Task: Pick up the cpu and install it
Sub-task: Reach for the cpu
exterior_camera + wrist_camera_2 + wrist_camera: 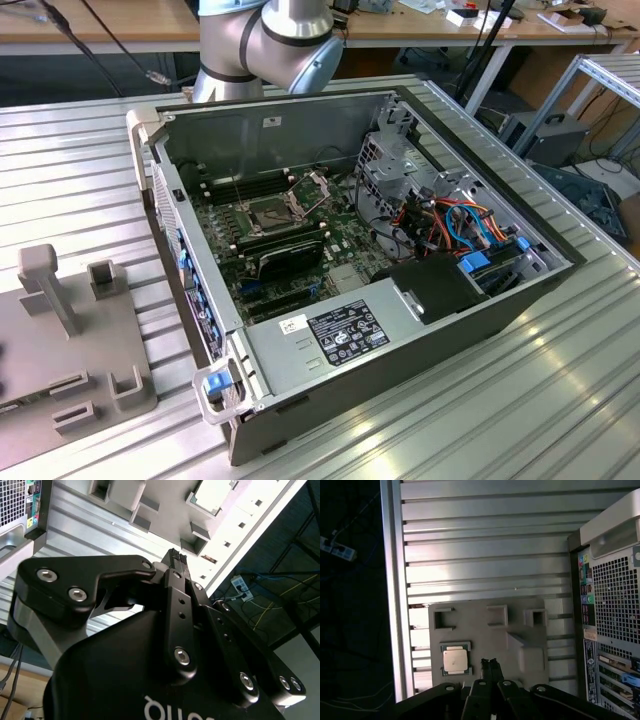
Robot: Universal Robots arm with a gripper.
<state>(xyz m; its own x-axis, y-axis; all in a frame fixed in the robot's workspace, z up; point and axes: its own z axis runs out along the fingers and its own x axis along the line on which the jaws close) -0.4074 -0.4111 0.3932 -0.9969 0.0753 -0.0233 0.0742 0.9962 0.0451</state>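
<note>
Ribbed aluminium worktop (90, 170) carries an open computer case (270, 130) and, on the exterior view's left of it, a grey fixture plate (475, 640). The cpu (455, 660) lies flat, metal lid up, in a framed pocket of that plate, well apart from the case. In the first wrist view the tool (490, 664) has its 2 fingers pressed together with nothing between them. Its tips are well above the plate and cpu, not touching it as far as I can tell. Socket (268, 212) on the board inside the case looks bare, bracket (312, 185) swung up, so install not done. Handling, judged: light, stiff, thin chip; smooth lid probably slippery; underside contacts fragile. Grip 2 opposite edges, keep it level, stay off the underside. Pocket frame leaves little room at the edges.
</note>
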